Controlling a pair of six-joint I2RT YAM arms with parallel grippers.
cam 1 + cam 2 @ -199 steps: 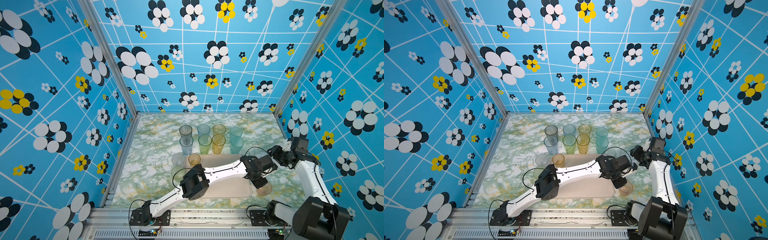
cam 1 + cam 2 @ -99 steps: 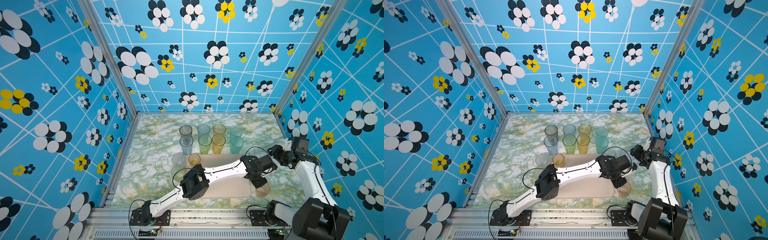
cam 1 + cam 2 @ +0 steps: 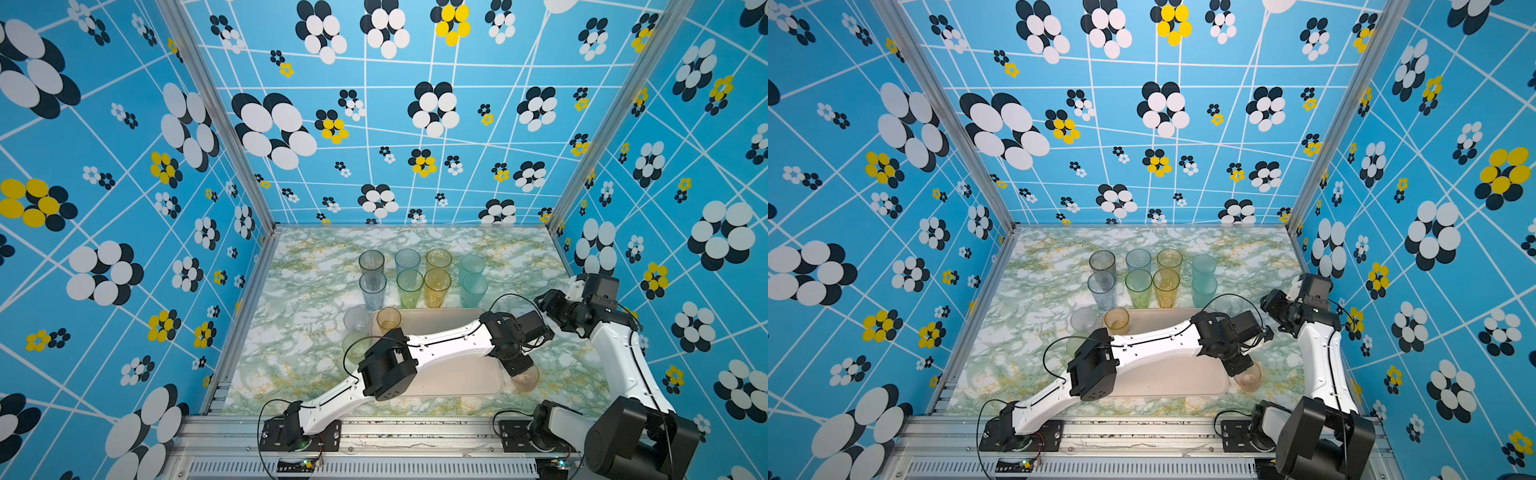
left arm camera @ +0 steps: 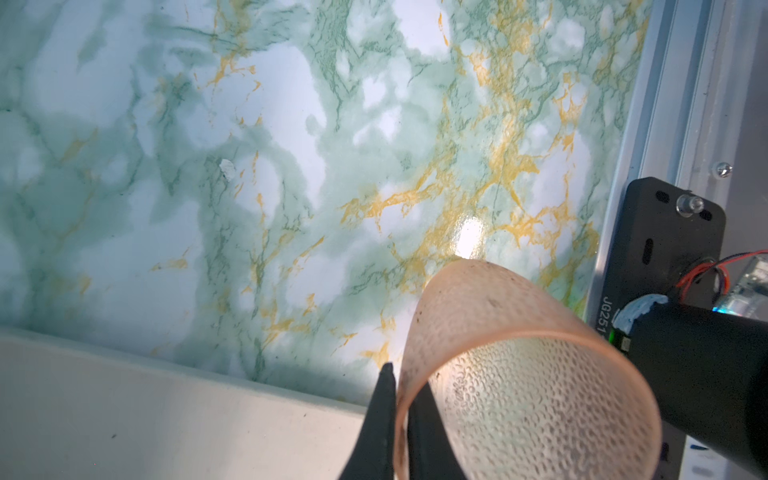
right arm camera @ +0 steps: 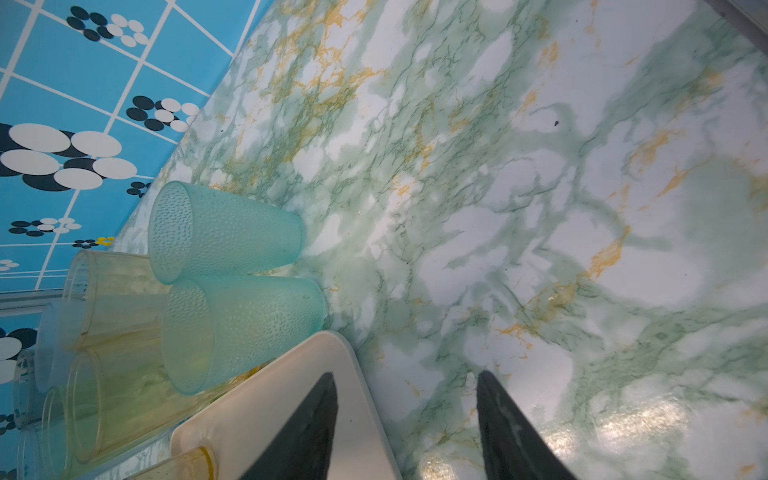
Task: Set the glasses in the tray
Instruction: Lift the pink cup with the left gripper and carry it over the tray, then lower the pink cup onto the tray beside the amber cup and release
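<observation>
The left gripper [image 4: 401,386] is clamped on the rim of the short pink tumbler [image 4: 498,332] — one finger inside, one outside — just outside the cream tray's [image 3: 457,386] right edge, over the marble tabletop [image 3: 307,332]. The right gripper [image 5: 405,376] hangs empty, jaws apart, near the tray's far right corner; one short amber tumbler [image 3: 388,319] stands inside the tray, eight tall tumblers [image 3: 409,286] behind it.

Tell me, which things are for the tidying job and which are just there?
For the job: tray, pink tumbler pinched by the left gripper, amber tumbler in the tray, tall tumblers, two pale short tumblers beside the tray.
Just there: marble tabletop, flowered walls, metal frame.
</observation>
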